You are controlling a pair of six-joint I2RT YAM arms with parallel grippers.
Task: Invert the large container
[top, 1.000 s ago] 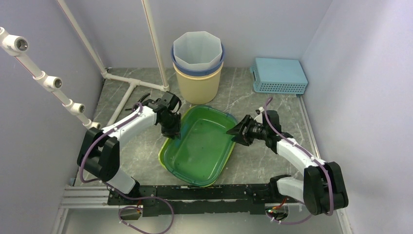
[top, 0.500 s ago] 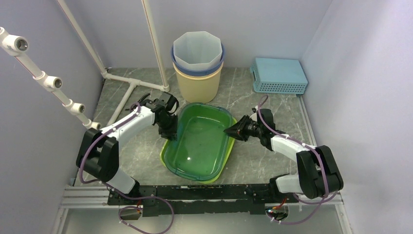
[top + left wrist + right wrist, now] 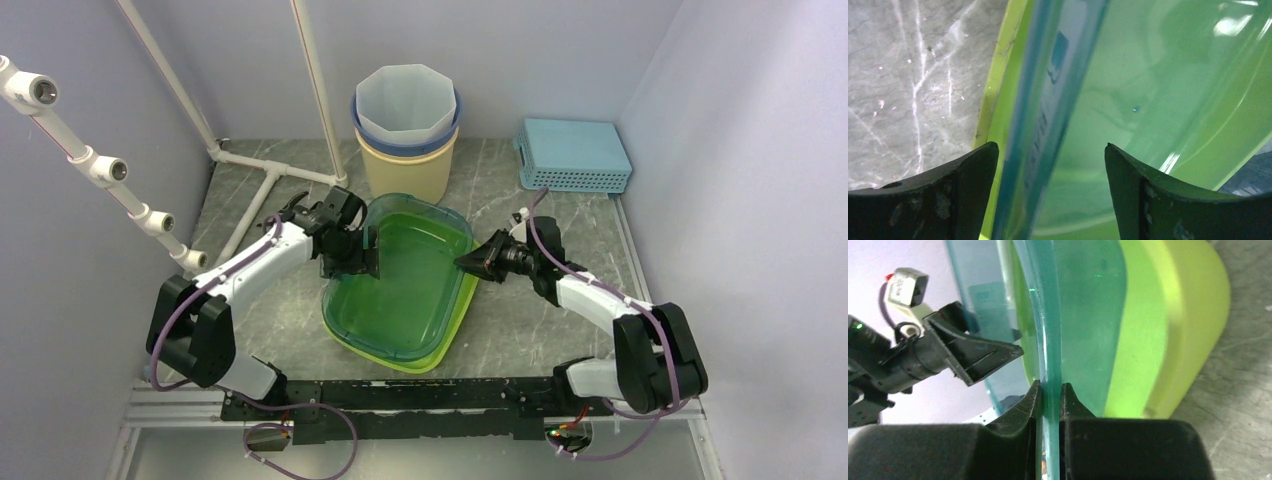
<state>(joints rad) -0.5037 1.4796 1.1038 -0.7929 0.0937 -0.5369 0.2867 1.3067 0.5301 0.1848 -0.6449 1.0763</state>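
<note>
Gripper, right: clenched on the right rim of the teal tub, whose thin wall is pinched between both fingers; the grip has tightened since a second ago. Gripper, left: released, jaws spread wide astride the tub's left rim, neither finger seen touching it; half a second ago they were less open. Teal tub: lifted partly out of the yellow-green tub at mid-table, far rim now drawn up against the foot of the stacked buckets in the overhead view. Blue basket: far right corner, unmoved.
</note>
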